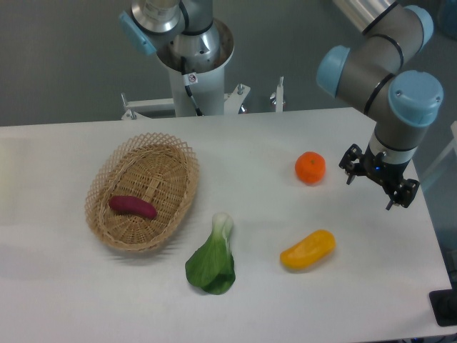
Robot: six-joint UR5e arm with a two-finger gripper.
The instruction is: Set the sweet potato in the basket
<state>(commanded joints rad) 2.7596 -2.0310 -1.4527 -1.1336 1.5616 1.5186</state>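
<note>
Camera view: my tool point(378, 184) hangs at the right of the frame above the smooth white table point(257, 300), its two dark fingers spread apart with nothing between them. The sweet potato point(132, 206), a slim reddish-purple tuber with smooth skin and tapered ends, lies inside the basket point(180, 153) at the left of the frame, resting on its woven floor toward the lower left part. The basket is an oval, shallow piece of light tan wicker with a looped, lacy rim. Just left of my tool sits a round orange fruit point(310, 167), apart from the fingers. Lower down, near the middle right, a curved yellow-orange vegetable point(308, 249) with a glossy skin lies on the table. A leafy green with a pale stalk point(213, 261) lies just below and right of the basket.
</note>
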